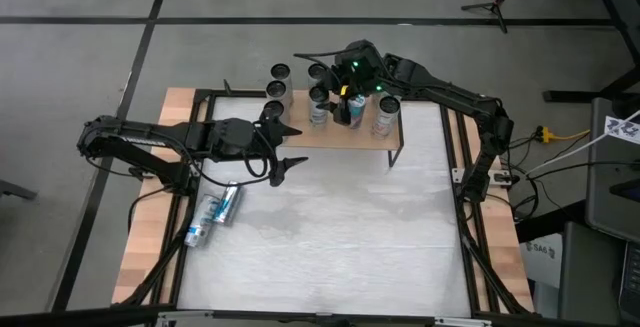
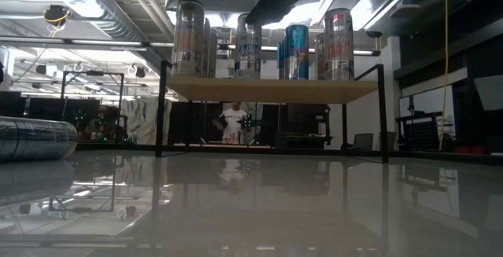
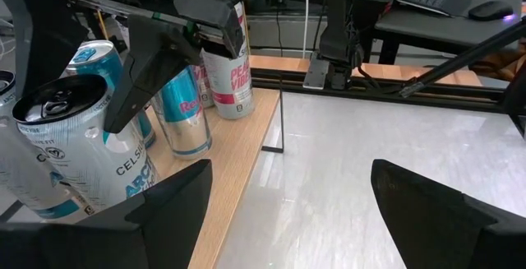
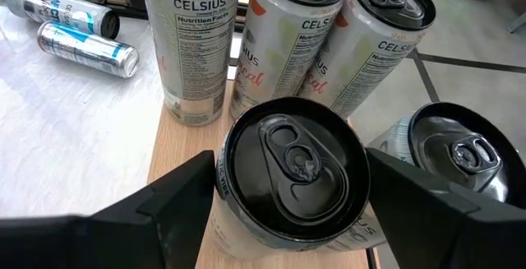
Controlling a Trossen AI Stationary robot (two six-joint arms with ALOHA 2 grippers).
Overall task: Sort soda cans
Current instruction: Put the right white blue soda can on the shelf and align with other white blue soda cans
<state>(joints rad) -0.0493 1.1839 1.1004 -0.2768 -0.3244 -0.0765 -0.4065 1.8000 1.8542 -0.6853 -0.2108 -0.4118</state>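
Observation:
Several slim soda cans (image 1: 300,92) stand upright on a raised wooden shelf (image 1: 340,139) at the table's far edge, also seen in the low view (image 2: 297,51). My right gripper (image 4: 292,188) reaches in among them and is shut on a dark-topped can (image 4: 292,166). Two more cans (image 1: 215,212) lie on their sides on the table at the left. My left gripper (image 1: 285,152) hovers open in front of the shelf's left end, holding nothing (image 3: 288,220). My right gripper pinches the dark-topped can by its two opposite side walls (image 4: 223,220), just below the rim, one finger on each side. The fingers slant down from the far right. The can stays upright over the shelf; whether its base rests on the wood I cannot tell.
Neighbouring cans (image 4: 197,47) crowd close around the held one, and another dark-topped can (image 4: 460,154) stands right beside it. The shelf stands on thin black legs (image 2: 383,111). The white table top (image 1: 330,237) stretches bare in front of the shelf.

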